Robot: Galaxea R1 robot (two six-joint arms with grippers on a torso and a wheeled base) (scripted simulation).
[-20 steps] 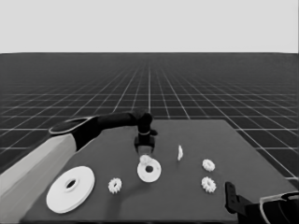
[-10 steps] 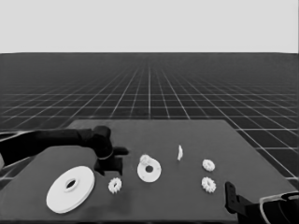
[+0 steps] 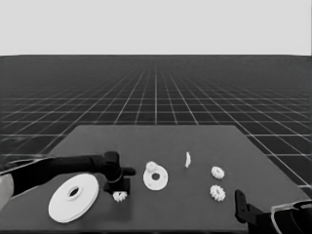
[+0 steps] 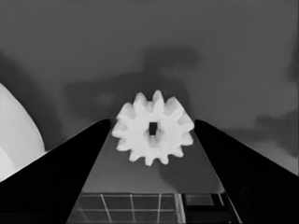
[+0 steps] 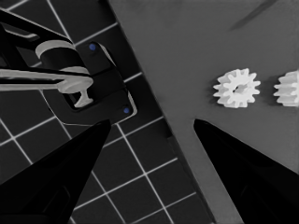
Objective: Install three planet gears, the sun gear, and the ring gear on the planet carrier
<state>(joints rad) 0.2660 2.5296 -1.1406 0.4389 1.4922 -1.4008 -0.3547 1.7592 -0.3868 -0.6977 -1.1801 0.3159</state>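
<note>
Since the earlier frame the left gripper (image 3: 119, 191) has come away from the smaller round part (image 3: 155, 178) and now hangs low over a planet gear (image 3: 120, 196) lying on the worktop (image 3: 161, 141), between the larger round part (image 3: 73, 197) and the smaller one. From the left wrist, that gear (image 4: 153, 128) sits flat between the two black fingers (image 4: 70, 168), the jaws spread wide with a gap on each side of its teeth, so nothing is gripped. The smaller round part, the only thing here that holds anything, carries one gear (image 3: 151, 166) on its far rim; its centre hole shows dark and open. The larger round part lies flat near the worktop's left front, well apart from the smaller one. A thin white piece (image 3: 187, 159) stands to the right of the smaller round part, and two more gears (image 3: 217, 172) lie one behind the other farther right. The right gripper (image 5: 149, 126) waits at the lower right corner over the worktop's edge, jaws parted and holding nothing, with those two gears (image 5: 236, 87) nearby.
</note>
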